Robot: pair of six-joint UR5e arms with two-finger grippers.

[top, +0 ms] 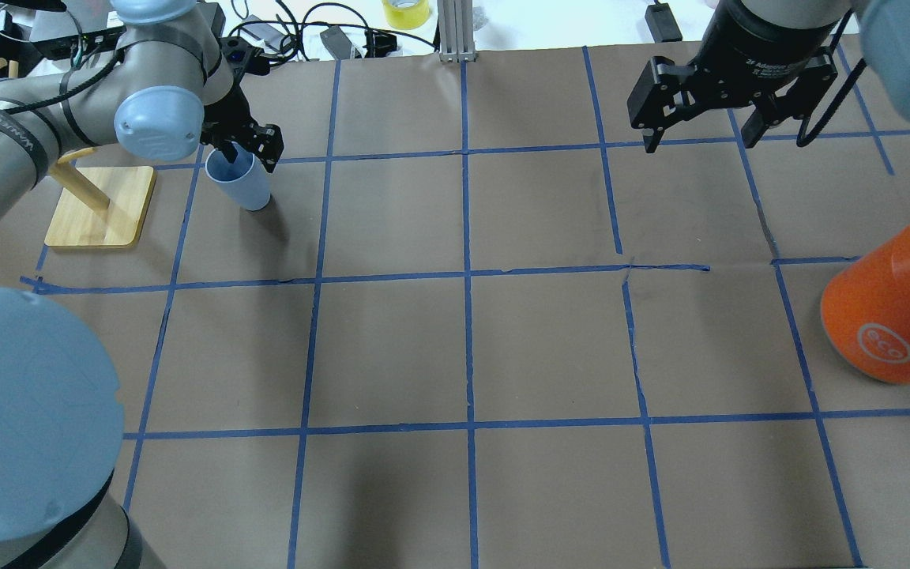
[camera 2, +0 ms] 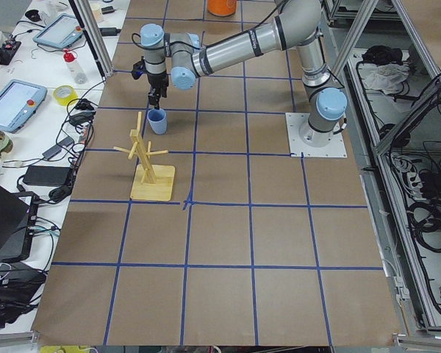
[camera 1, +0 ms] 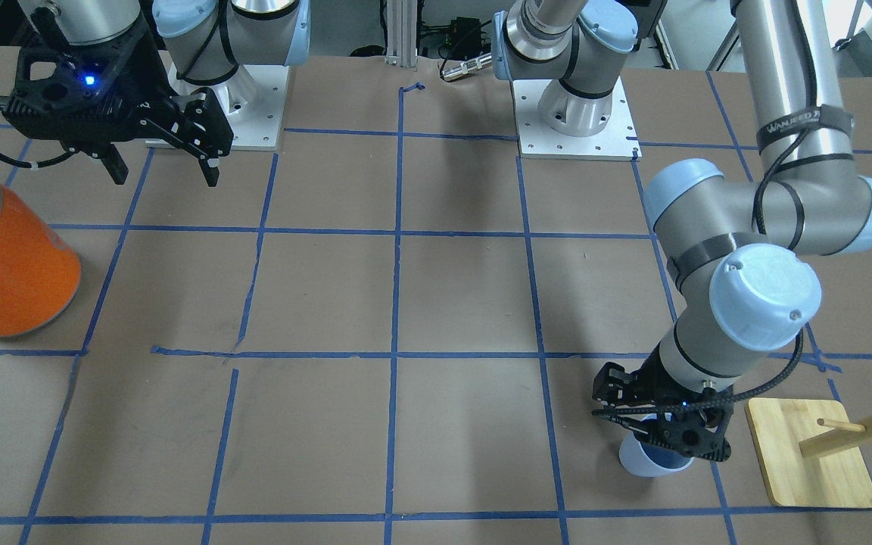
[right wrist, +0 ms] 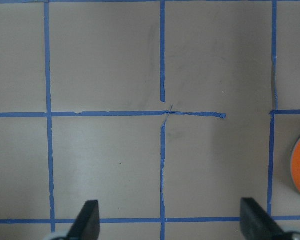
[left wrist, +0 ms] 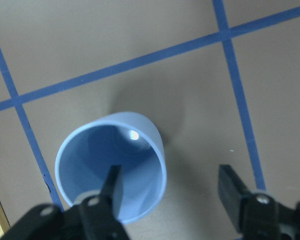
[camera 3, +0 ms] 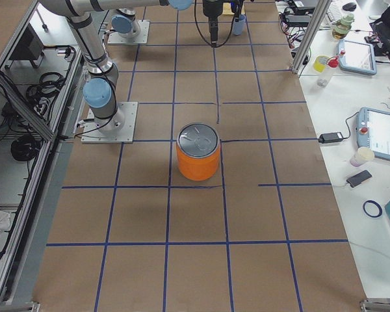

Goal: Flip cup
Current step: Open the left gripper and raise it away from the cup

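The pale blue cup point(top: 248, 186) stands upright, mouth up, on the brown table, next to the wooden stand. It also shows in the front view point(camera 1: 642, 459), the left side view point(camera 2: 157, 121) and the left wrist view point(left wrist: 132, 135). My left gripper point(top: 243, 150) is open right over the cup. In the left wrist view point(left wrist: 170, 177) one finger point(left wrist: 111, 187) is above the cup's mouth and the other stands outside it. My right gripper point(top: 700, 136) is open and empty, held above the table far from the cup; it also shows in the right wrist view point(right wrist: 170, 215).
A large orange can point(top: 889, 316) with a silver top stands at the table's right side, also in the front view point(camera 1: 8, 265). A wooden peg stand on a square base point(top: 99, 207) sits just left of the cup. Blue tape lines grid the table.
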